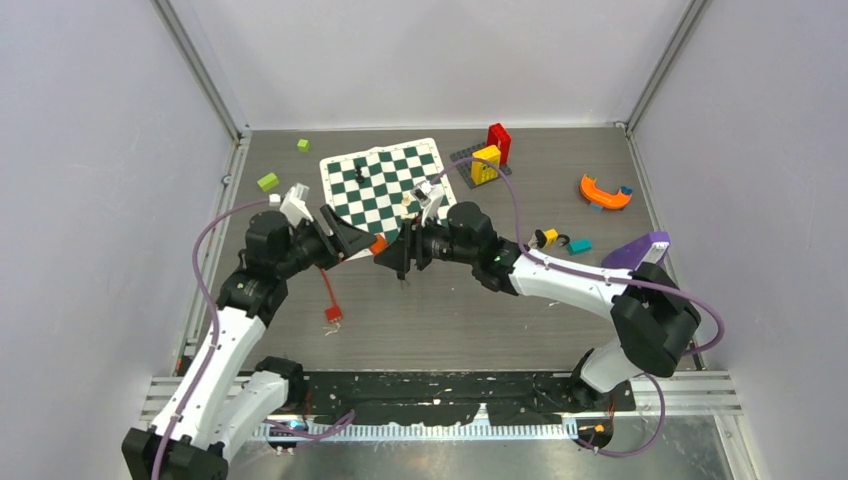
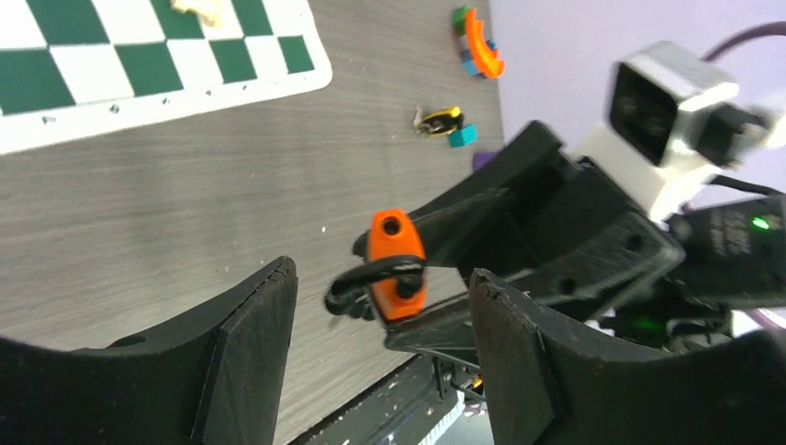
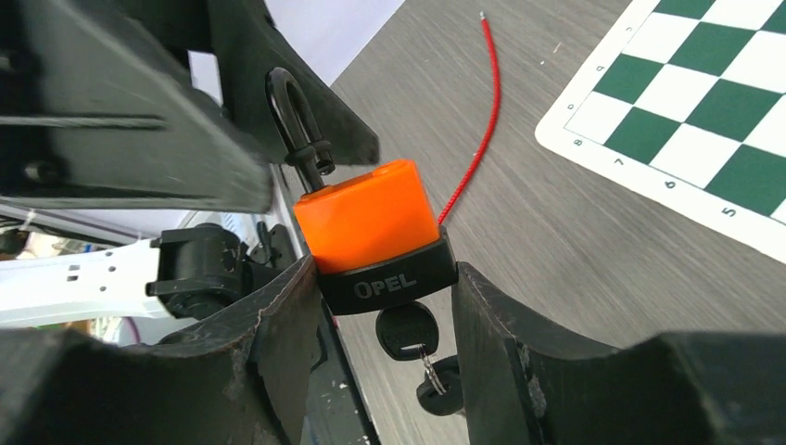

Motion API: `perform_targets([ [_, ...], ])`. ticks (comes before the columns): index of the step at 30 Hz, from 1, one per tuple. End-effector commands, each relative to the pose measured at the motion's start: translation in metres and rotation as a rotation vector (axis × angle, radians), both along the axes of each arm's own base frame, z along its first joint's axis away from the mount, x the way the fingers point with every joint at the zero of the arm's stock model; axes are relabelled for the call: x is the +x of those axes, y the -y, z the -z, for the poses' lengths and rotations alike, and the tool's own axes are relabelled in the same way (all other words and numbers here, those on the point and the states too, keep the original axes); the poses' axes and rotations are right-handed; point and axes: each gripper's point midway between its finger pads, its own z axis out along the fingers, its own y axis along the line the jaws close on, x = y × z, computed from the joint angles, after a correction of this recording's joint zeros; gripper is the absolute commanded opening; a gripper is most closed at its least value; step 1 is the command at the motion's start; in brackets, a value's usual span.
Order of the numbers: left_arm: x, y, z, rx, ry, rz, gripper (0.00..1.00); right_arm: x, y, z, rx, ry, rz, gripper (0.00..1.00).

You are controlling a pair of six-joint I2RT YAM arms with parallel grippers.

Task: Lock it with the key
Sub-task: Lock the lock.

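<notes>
Holding: lock (image 3: 371, 232), orange body, black base, clamped at the base in my right gripper (image 3: 382, 306), up off the table (image 1: 450, 310) between both arms. Key (image 3: 406, 329): in the keyhole, hanging below. Left gripper (image 2: 380, 297): jaws partly open, flanking the shackle (image 3: 297, 120) end, gripping nothing. Hazards: an off-centre squeeze twists the lock in my right grip; a knocked key drops out; left fingers strike right ones.

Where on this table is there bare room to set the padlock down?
Room for the padlock: bare table in front, between the red cable and the right arm. The back is crowded: green blocks, chessboard, bricks, orange arc.
</notes>
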Motion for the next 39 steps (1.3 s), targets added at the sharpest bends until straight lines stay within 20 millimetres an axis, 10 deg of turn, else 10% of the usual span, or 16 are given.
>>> perform_targets([
  [1,0.003,0.005,0.016,0.002,-0.098,0.003,0.66,0.012,-0.002,-0.062,0.086,0.181,0.063,0.26],
  [30,0.000,0.028,0.022,-0.084,-0.115,0.092,0.21,0.006,-0.015,-0.060,0.112,0.140,0.038,0.29],
  [39,-0.004,0.017,0.013,-0.086,-0.084,0.021,0.64,0.025,-0.011,-0.050,0.076,0.121,0.148,0.30],
])
